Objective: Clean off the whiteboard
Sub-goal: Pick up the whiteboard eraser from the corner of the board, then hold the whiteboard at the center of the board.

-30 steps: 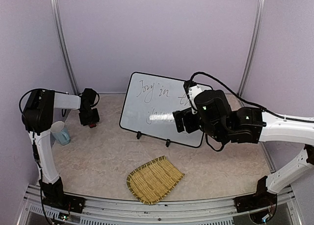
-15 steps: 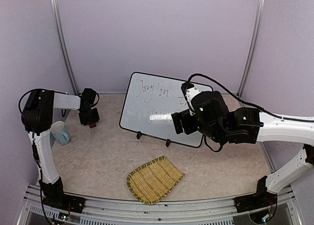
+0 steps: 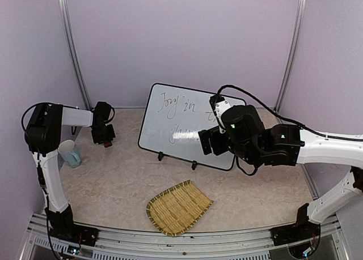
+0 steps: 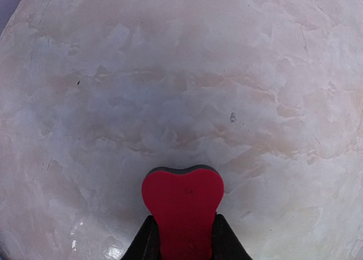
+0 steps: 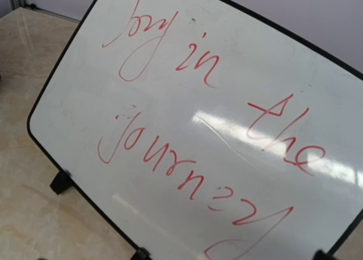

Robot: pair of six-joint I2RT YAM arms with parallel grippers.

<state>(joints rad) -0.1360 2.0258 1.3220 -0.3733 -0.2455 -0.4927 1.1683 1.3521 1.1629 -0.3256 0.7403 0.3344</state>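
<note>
The whiteboard (image 3: 170, 127) is the biggest thing on the table (image 3: 113, 180). It stands at the back, in the middle, leaning back on two small black feet (image 3: 160, 156). Red writing (image 5: 153, 152) covers most of it. It looks thin, stiff, light and very smooth. I think a hard push could make it slide or tip over, so the wiping should be soft. The thin black rim looks like the best place to hold it steady.

The right arm reaches across in front of the board's right side. That arm may be in the way of wiping there. The right gripper (image 3: 205, 142) is just in front of the board. Its fingers are spread wide, and I see nothing in them.

A straw mat (image 3: 178, 207) lies flat near the front, well apart from the board. A light blue cup (image 3: 70, 153) stands at the left edge, near the left arm.

The left gripper (image 4: 182, 231) hangs over bare table at the back left, apart from the board. Its fingers squeeze a red pad (image 4: 182, 195) shaped like a heart. It looks soft, and I think it is the eraser.
</note>
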